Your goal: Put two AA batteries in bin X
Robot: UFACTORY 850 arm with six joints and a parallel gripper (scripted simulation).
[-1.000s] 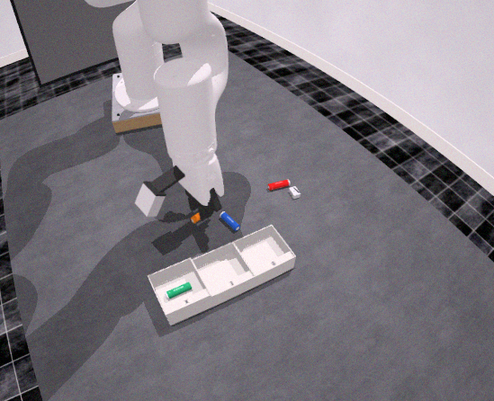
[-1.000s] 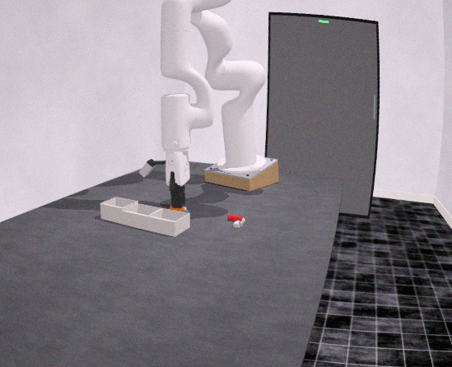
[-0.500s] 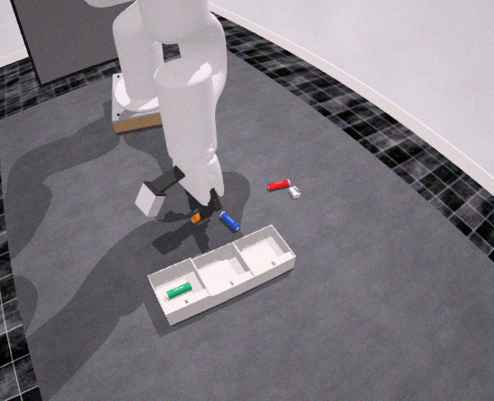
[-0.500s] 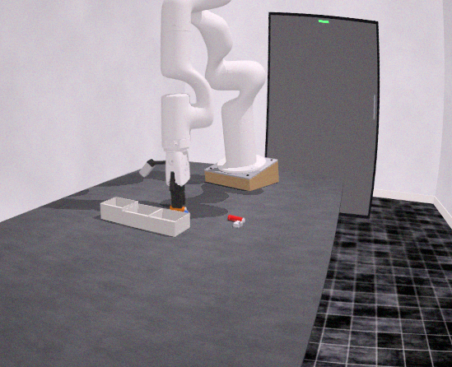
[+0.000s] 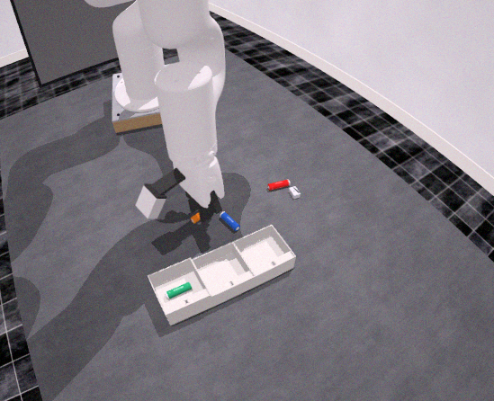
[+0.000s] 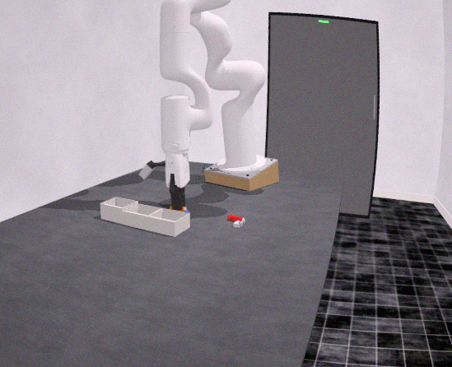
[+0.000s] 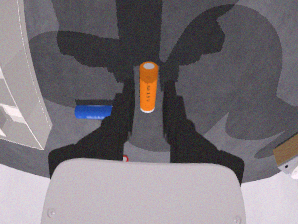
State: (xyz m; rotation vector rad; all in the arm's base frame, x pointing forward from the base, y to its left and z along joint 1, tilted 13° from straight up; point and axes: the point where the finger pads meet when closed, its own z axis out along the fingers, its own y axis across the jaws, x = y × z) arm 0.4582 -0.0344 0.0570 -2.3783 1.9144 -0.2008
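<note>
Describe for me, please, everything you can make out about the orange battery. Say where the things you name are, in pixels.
The orange battery (image 5: 195, 218) (image 7: 148, 90) is a slim cylinder with a smooth, plastic-looking wrap, small dark printing along its side and pale ends. It lies on its side on the dark grey table (image 5: 339, 315) (image 6: 187, 308), outside the bins. The fingers of the hand (image 7: 149, 95) stand on either side of it, partly open, with a visible gap to each in the wrist view, so nothing seems to grip it. The print is too small to read.
</note>
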